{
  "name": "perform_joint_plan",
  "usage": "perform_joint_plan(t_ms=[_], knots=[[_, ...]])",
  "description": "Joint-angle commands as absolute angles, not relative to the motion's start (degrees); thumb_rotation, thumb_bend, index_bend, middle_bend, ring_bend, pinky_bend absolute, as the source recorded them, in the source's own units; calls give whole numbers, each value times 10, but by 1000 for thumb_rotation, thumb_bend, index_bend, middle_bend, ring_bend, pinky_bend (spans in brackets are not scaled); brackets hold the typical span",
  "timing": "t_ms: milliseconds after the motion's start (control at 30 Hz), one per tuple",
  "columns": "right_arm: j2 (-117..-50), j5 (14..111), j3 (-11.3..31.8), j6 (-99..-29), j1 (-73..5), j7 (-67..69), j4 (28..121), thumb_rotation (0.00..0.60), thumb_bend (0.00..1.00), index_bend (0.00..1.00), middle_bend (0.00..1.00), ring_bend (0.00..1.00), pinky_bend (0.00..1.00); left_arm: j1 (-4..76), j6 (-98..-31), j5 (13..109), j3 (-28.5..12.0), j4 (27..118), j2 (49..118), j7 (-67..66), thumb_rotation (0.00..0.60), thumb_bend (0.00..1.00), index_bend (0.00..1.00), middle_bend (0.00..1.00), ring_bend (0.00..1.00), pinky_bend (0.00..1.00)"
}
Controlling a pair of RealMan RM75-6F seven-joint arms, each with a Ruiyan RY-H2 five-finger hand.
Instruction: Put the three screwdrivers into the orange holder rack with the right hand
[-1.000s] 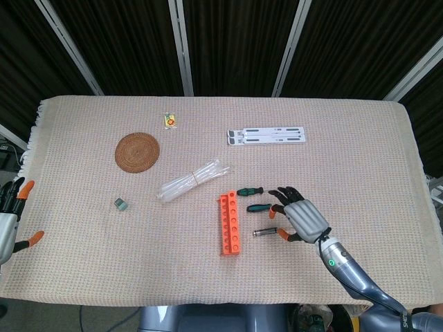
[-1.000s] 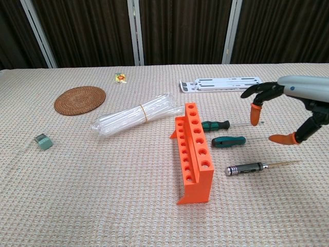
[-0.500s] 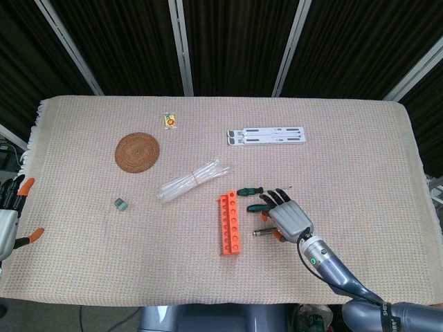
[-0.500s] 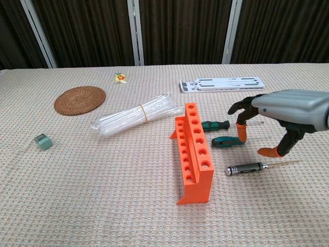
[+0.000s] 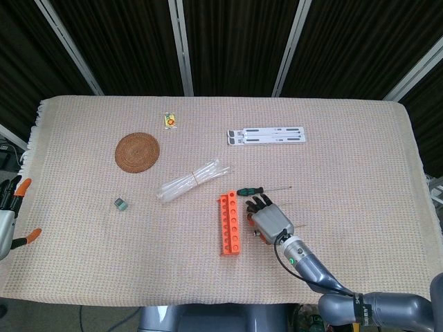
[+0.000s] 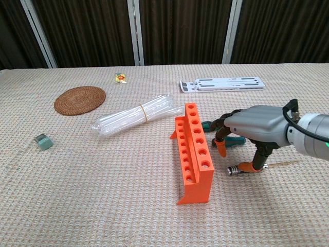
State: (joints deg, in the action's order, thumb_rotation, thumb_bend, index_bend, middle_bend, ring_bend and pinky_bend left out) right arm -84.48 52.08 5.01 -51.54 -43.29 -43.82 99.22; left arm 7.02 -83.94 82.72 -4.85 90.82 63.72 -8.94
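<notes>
The orange holder rack [image 5: 230, 223] [image 6: 195, 152] stands mid-table with its holes empty. My right hand [image 5: 268, 218] [image 6: 252, 127] hovers palm-down just right of it, fingers spread and bent down over the screwdrivers. One fingertip [image 6: 245, 165] touches the dark metal screwdriver [image 6: 235, 170], which lies flat on the cloth. The teal-handled screwdriver [image 6: 235, 140] is mostly hidden under the palm. The green-and-black screwdriver [image 5: 250, 191] [image 6: 207, 124] lies free beyond the hand. My left hand [image 5: 14, 216] hangs at the far left edge, fingers apart and empty.
A woven coaster [image 5: 137, 151] [image 6: 79, 100], a bundle of clear tubes [image 5: 194, 179] [image 6: 136, 116], a white folded stand [image 5: 266, 135] [image 6: 222, 84], a small grey-green block [image 5: 121, 203] [image 6: 43, 141] and a small packet [image 5: 169, 120] [image 6: 120, 77] lie on the beige cloth.
My right hand has moved left toward the rack and come down over the teal and metal screwdrivers. The screwdrivers and rack have not shifted.
</notes>
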Motion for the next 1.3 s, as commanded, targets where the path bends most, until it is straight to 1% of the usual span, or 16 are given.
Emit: perform_joint_plan(t_ms=[33,267,633,1300], knots=[[-853,509,45,-524,-440,-444,986,600,303,407,83,0,0,70,-840,827,-48,907,637,-87,600,60,0,0,0,0],[-862,496,33,-534,-444,-438,975,600,270,406,83,0,0,70,-840,829,-47,908,636,-85,600,61,0,0,0,0],[-877,504,22,-537,-444,-409,953,600,270,415,90,0,0,72,-837,830,-44,911,635,-82,600,61,0,0,0,0],[-892,517,12,-540,-442,-377,931,600,271,476,123,0,0,70,-840,825,-44,906,634,-73,600,61,0,0,0,0]])
